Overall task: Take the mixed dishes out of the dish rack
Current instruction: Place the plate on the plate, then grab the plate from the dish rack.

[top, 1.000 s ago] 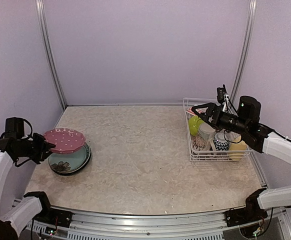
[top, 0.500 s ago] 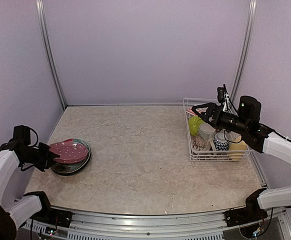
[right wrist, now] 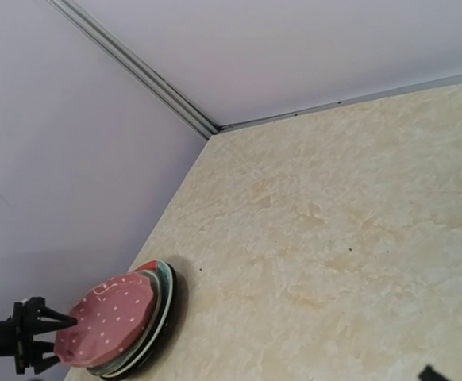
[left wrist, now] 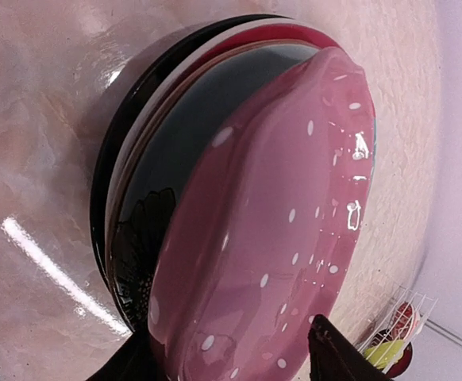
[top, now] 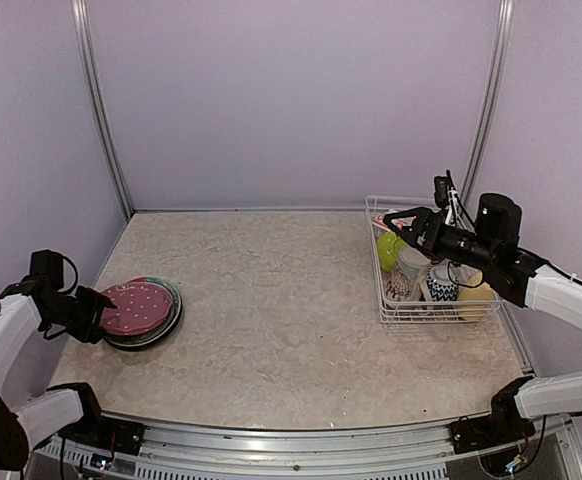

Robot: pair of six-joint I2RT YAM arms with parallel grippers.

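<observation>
Top view: my left gripper [top: 99, 305] is low at the left edge of the frame, at the near-left rim of the red dotted plate [top: 136, 306]. That plate lies on the plate stack [top: 174, 300], to the right of the fingers. My exit is therefore leftward, away from the rim. At the right of the frame, my right gripper [top: 396, 222] hangs with its fingers spread wide over the far-left corner of the dish rack [top: 421, 316]. The lime-green bowl [top: 387, 250] sits just below the fingers, so this arm is far nearer the remaining dishes. The mugs behind my forearm are partly covered.

Left wrist view: the red plate [left wrist: 279, 214] fills the middle of the frame, tilted over the teal plate [left wrist: 191, 127], its near edge passing between my fingers [left wrist: 338, 357]. The fingers stand on either side of the rim. I cannot tell whether they bear on it, as the contact is cut off at the bottom edge.

Right wrist view: I see mostly bare table [right wrist: 334, 222], with the plate [right wrist: 108, 317] in the lower left, its near edge raised at the left gripper [right wrist: 56, 324]. The rack is out of frame, and of my own fingers only a tip shows at the lower right.
</observation>
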